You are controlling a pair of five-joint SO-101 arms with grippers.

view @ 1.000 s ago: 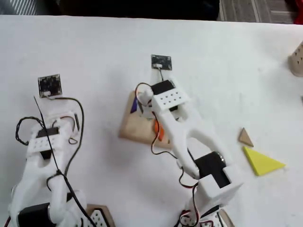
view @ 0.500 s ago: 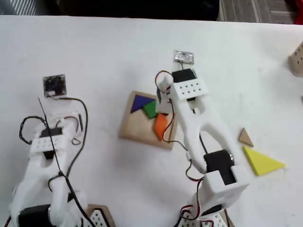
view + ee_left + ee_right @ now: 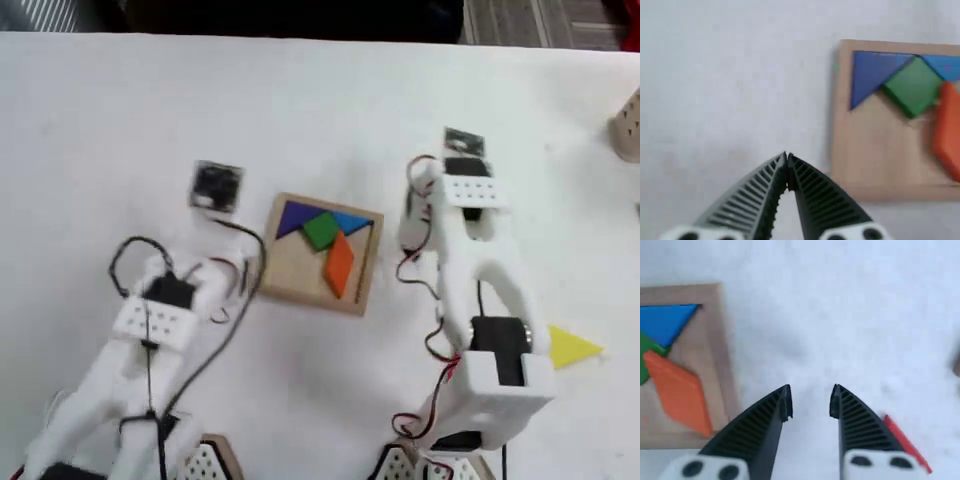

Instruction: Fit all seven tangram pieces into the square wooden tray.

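The square wooden tray [image 3: 295, 275] lies mid-table and holds a dark blue triangle [image 3: 297, 215], a green square [image 3: 320, 232], a light blue triangle [image 3: 352, 220] and an orange parallelogram [image 3: 340, 262]. My left gripper [image 3: 786, 159] is shut and empty, just off the tray's [image 3: 875, 150] left side. Open and empty, my right gripper [image 3: 810, 400] hangs over bare table beside the tray's right rim [image 3: 722, 355]. A red piece [image 3: 902, 440] peeks out behind one of its fingers. A yellow triangle [image 3: 572, 347] lies right of the right arm [image 3: 480, 260].
A pale wooden block with holes [image 3: 628, 125] stands at the far right edge. Wooden arm bases [image 3: 215, 460] sit at the near edge. The left arm [image 3: 150, 320] slants across the near left, trailing loose cables. White table lies open beyond the tray.
The right arm swung off the tray to the right, uncovering its pieces and hiding the small wooden triangle. The left arm moved right, closer to the tray.
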